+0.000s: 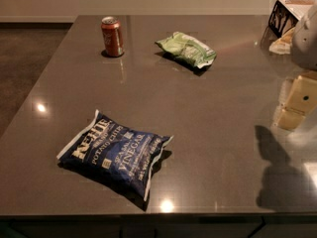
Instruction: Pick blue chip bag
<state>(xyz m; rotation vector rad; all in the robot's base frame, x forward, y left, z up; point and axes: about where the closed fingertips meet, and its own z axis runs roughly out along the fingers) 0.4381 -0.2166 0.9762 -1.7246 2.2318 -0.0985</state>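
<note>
Blue chip bag [116, 155] flat on table [213, 133]; gripper [296, 103] far right, apart

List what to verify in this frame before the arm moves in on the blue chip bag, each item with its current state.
1. Target visible: the blue chip bag lies flat near the front of the table, nothing on top of it: ok.
2. Lookalike kept apart: the green chip bag lies far back, well away from the target: ok.
3. Room around the target: the soda can stands upright at the back, not touching it: ok.
4. Gripper lined up over the target: it sits at the right edge of the view, far from the bag: not ok.
5. Gripper ready to grasp: it is fully open: ok.
</note>
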